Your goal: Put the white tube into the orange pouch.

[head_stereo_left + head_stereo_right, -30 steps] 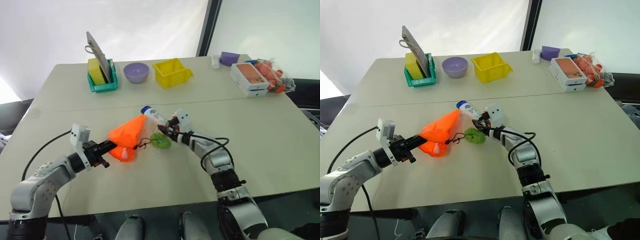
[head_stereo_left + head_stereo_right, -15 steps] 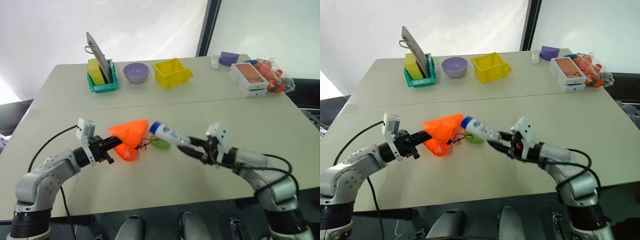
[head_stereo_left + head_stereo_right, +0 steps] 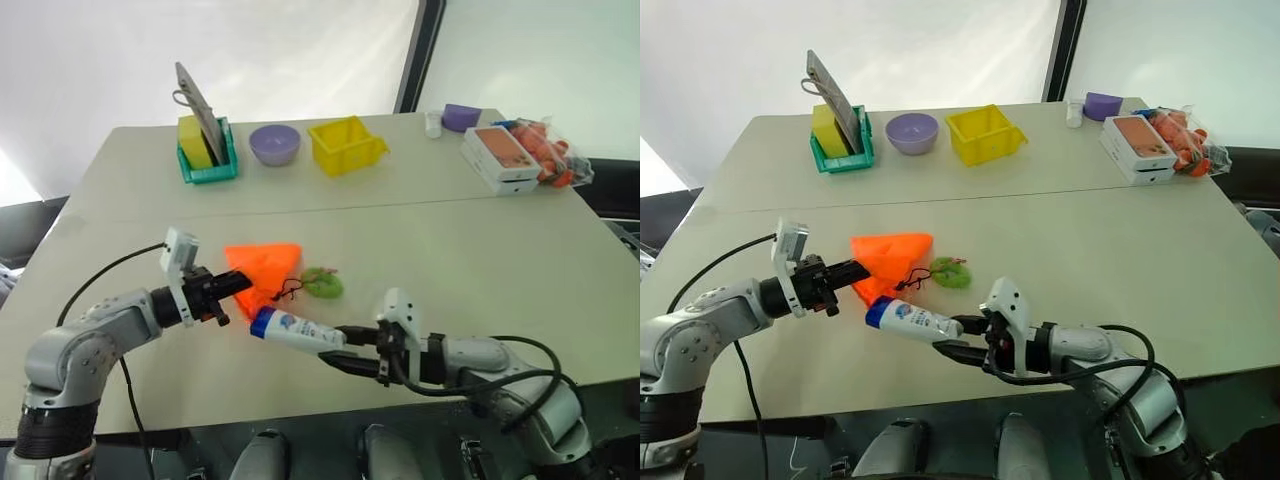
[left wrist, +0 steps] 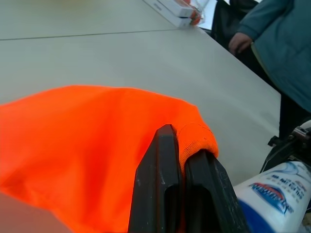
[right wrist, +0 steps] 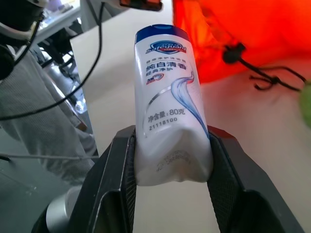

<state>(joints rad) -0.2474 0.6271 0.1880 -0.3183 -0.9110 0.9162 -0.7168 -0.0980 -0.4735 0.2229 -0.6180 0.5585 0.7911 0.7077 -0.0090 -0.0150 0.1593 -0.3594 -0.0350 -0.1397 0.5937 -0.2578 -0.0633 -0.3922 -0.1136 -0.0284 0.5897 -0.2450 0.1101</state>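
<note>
Left of centre in the left eye frame, the left pincer is clenched on a fold at the edge of the orange pouch, lifting that side while the rest sags toward the worktop. Just below the pouch, the right pincer grasps the crimped end of the white tube, which lies nearly level above the worktop with its blue cap pointing to the frame's left, near the pouch. The pouch's black cord trails to a green tag lying on the worktop at its right.
</note>
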